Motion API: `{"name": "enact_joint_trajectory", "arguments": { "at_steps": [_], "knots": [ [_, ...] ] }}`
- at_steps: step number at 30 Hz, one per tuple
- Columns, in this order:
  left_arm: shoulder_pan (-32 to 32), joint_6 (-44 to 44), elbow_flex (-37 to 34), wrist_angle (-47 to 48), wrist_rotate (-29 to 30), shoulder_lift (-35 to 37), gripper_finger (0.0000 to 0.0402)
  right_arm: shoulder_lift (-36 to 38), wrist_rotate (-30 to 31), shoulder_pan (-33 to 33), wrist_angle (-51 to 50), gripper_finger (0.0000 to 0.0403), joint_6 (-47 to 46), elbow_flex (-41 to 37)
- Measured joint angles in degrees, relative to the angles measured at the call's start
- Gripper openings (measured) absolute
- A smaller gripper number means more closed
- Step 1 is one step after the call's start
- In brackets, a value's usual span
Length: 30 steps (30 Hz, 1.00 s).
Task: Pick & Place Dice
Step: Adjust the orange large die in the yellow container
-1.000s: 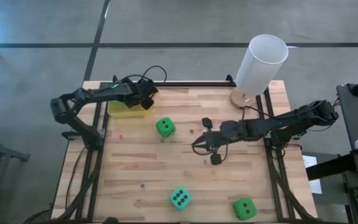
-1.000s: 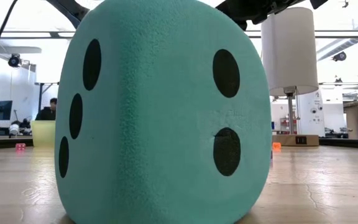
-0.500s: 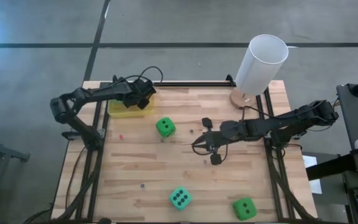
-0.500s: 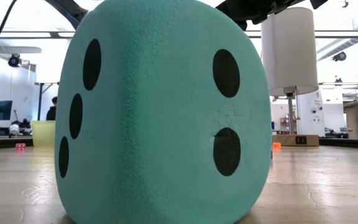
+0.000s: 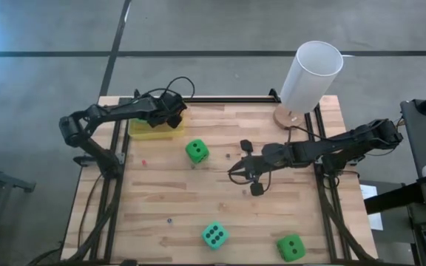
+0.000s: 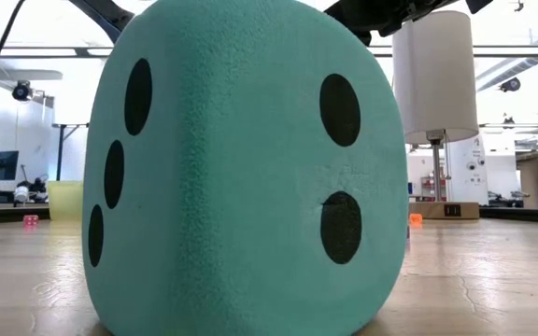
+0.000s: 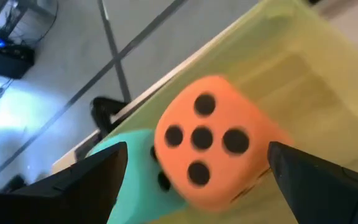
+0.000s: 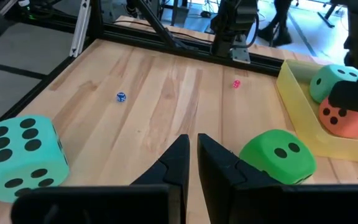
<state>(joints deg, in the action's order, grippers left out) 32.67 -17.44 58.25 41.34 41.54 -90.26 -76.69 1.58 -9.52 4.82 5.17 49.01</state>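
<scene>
High view showed a wooden table [image 5: 168, 199] from straight above, with a dark arm at each side. Toward the upper left of the frame, the left pincer [image 5: 173, 112] hung over a translucent yellow tray [image 5: 148, 133] at the table's far edge. Its fingers stood wide apart and gripped nothing. In the left wrist view, an orange-red die [image 7: 209, 149] sat between those spread fingers, inside the tray, with a teal die [image 7: 126, 163] touching it. The right wrist view also showed these two dice lying together in the tray.

Three dice lay loose on the table. A bright green die [image 5: 196, 151] sat just beside the tray, left of centre. A second teal die [image 5: 214, 235] rested near the bottom centre, filling the low view. Another green die [image 5: 291, 247] lay at the lower right.

Right of centre, the right pincer [image 5: 234, 171] hung high over the table, fingers nearly together and holding nothing.

A white cylinder [image 5: 310, 74] on a round base stood at the upper right.

By this reckoning, two of five dice were placed and three remained, the green one by the tray being nearest.
</scene>
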Motion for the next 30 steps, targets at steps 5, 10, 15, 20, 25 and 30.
{"name": "enact_joint_trajectory", "arguments": {
  "at_steps": [5, 10, 15, 20, 25, 30],
  "knots": [
    [0.0, 2.3, 0.0, -4.6, 0.0, 0.0, 0.039, 0.0, 0.0, 0.0, 0.0, 0.0028, 0.0, 0.0],
    [0.5, 2.5, -0.1, -7.2, 0.0, -0.9, 0.0389, 0.0, 0.0, 0.0, 0.0, 0.0028, 0.0, 0.0],
    [1.5, 2.4, -0.1, -7.3, 0.0, -3.2, 0.0386, 0.0, 0.0, 0.0, 0.0, 0.0028, 0.0, 0.0],
    [2.1, 0.4, -0.1, -7.0, 0.4, -3.6, 0.0388, 0.0, 0.0, 0.0, 0.0, 0.0028, -0.2, 0.0],
    [2.2, 0.7, -0.1, -5.2, 1.1, -3.6, 0.0386, 0.0, 0.0, 0.0, 0.0, 0.0028, -0.2, 0.0],
    [2.8, 0.7, -0.1, -2.0, 2.8, -3.6, 0.0383, 0.0, 0.0, 0.0, 0.0, 0.0028, -0.1, 0.0]
  ]
}}
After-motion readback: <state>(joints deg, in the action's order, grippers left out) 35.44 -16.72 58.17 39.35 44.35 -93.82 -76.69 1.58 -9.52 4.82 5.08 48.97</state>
